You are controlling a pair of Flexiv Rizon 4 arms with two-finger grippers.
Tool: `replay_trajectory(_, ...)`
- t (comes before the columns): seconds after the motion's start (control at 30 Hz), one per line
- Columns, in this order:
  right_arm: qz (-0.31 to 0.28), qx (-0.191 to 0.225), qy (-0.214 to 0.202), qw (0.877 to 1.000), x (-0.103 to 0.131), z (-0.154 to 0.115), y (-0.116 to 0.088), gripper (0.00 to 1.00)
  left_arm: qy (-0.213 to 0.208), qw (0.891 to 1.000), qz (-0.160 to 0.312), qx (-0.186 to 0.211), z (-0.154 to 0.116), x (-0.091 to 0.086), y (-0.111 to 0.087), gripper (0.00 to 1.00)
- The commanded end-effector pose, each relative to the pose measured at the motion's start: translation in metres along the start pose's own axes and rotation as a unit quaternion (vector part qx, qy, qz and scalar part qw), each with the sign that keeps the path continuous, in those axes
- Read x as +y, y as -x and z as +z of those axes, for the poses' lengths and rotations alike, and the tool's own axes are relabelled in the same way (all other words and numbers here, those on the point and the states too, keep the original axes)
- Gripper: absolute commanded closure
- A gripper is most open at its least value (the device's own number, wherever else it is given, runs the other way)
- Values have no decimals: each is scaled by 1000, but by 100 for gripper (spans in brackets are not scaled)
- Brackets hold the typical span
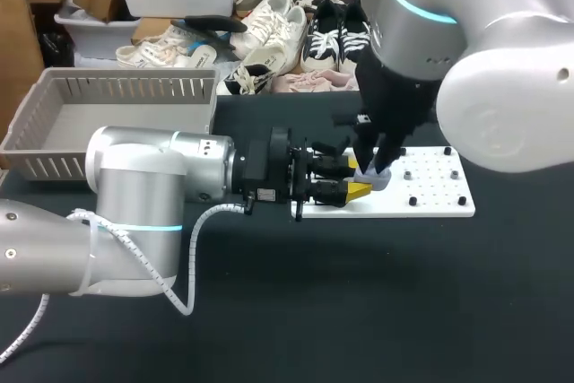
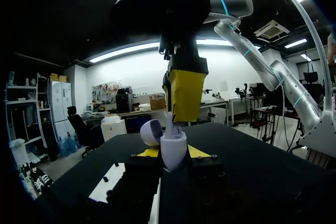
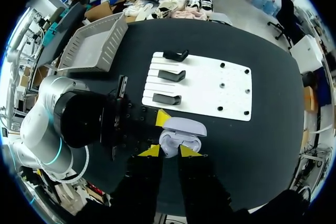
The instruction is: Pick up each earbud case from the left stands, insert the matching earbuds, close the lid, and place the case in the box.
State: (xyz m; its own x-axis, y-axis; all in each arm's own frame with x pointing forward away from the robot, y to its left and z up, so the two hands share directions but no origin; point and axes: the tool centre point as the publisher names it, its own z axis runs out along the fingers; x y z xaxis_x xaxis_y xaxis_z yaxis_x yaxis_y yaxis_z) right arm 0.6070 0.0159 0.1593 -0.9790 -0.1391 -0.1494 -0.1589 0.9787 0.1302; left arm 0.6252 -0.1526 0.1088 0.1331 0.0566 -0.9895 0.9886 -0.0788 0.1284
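A pale lavender earbud case (image 2: 173, 153) stands upright with its lid (image 2: 151, 132) swung open, and my left gripper (image 2: 173, 157) is shut on its body from both sides. Seen from above, the left gripper (image 1: 359, 182) holds the case (image 1: 375, 178) over the left part of the white board (image 1: 430, 208). My right gripper (image 2: 185, 98) hangs straight above the open case, shut on a small white earbud (image 2: 169, 121) at the case's mouth. From the right wrist, the right gripper (image 3: 169, 151) looks down into the open case (image 3: 181, 134). Three black stands (image 3: 171, 75) on the board are bare.
A grey slatted box (image 1: 54, 163) sits at the back left of the black table, with nothing visible inside. The white board's right part (image 3: 231, 85) carries small black pegs. Shoes lie past the far edge of the table.
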Motion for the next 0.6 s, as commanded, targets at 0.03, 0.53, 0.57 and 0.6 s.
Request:
replay_trajectory(0.03, 3, -3, 0, 1000, -2, 3, -3, 100, 3, 1000, 1, 0, 0, -1, 0, 100)
replay_trajectory(0.53, 9, 6, -11, 1000, -2, 7, 0, 62, 3, 1000, 1, 0, 0, -1, 0, 100)
replay_trajectory(0.57, 9, 5, -11, 1000, -2, 6, 0, 58, 3, 1000, 1, 0, 0, -1, 0, 100)
replay_trajectory(0.6, 9, 4, -11, 1000, -1, 5, -1, 56, 3, 1000, 1, 0, 0, -1, 0, 100)
